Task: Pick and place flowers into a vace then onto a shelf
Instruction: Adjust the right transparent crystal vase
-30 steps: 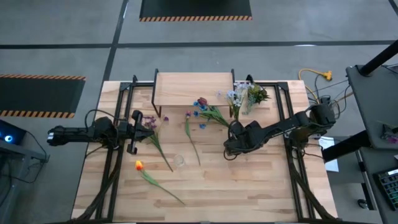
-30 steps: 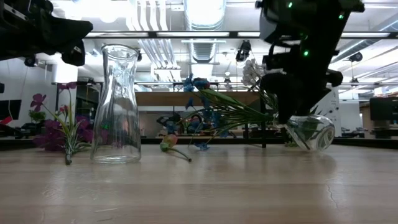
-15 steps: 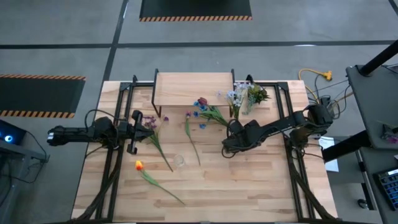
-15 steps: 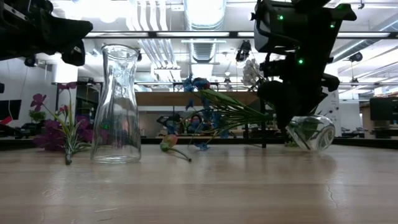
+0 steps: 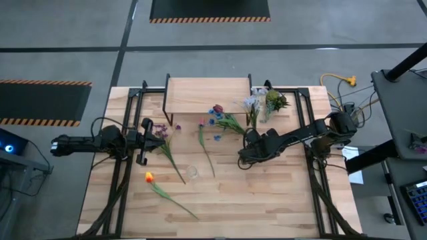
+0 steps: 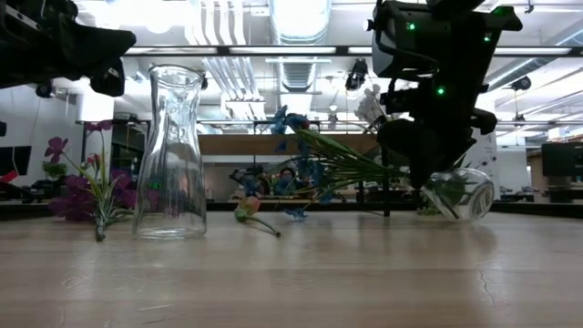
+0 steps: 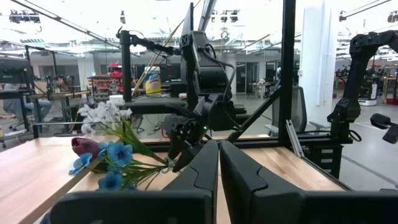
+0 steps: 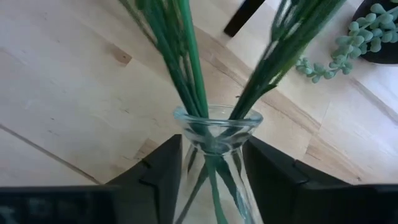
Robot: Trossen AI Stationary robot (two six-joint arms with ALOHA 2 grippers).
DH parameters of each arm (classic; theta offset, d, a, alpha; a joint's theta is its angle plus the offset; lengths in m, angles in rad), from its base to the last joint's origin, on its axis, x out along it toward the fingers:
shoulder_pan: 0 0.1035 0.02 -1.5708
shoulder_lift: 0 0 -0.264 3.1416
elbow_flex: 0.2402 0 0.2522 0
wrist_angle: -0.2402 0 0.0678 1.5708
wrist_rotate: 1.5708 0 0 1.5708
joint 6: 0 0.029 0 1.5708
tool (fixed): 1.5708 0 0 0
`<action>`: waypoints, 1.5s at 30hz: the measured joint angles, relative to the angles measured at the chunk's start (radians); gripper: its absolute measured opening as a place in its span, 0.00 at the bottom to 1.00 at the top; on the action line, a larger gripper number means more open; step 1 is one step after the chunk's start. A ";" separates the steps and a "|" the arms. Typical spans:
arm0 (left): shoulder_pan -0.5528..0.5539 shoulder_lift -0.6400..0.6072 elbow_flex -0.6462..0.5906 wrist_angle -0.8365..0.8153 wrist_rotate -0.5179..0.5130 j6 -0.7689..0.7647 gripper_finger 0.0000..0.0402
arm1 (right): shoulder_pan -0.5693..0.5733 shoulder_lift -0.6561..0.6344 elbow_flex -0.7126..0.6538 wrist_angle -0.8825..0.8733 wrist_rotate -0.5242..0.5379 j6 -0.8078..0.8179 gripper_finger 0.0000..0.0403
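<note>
Glass, clear: a round-bellied vase [image 8: 217, 134] with a narrow neck, lying tipped on the wooden slatted tabletop [image 5: 267, 207] right of centre. It carries the bunched flowers [image 5: 230, 122], thin green stems with blue, dark red and pale white blooms. The stems enter at the mouth and fan out toward the far left, blooms ending just short of the shelf.

Right gripper [image 5: 248, 143]: set over the vase neck, one dark finger [image 8: 165, 168] on each side. The pads appear pressed against the glass, so it reads as clamped on the neck. Gripping there, below the flared rim, likely keeps the vase from slipping through and leaves the stems free.

Shelf [image 5: 207, 93]: low light-wood board on thin black legs, far centre of the table, nothing on it. It is the judged destination, and the vase must be stood up before it goes there.

Loose flowers, not yet collected:
- pink-bloomed stem [image 5: 202, 137], centre, left of the vase
- purple-bloomed stem [image 5: 165, 145], left of centre
- orange-yellow bloom on a long stem [image 5: 150, 177], near left

Second vessel: a tall clear glass carafe [image 6: 173, 150], upright and empty, near centre between the loose stems.

Left gripper [image 7: 219, 158]: fingers together, holding nothing, parked high at the left beside the purple stem, waiting.

Small green succulent in a dark pot [image 5: 275, 100]: far right, beside the shelf, apart from the work.
</note>
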 joint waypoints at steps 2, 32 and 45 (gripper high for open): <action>0.000 0.000 0.000 0.000 0.000 0.000 0.00 | 0.000 0.000 0.000 0.000 0.001 -0.005 0.34; 0.000 0.000 0.000 0.000 0.000 0.000 0.00 | 0.164 -0.147 0.000 0.000 0.117 -0.017 0.28; 0.000 0.000 0.000 0.000 0.000 0.000 0.00 | 0.225 -0.143 -0.009 0.021 0.153 -0.013 0.28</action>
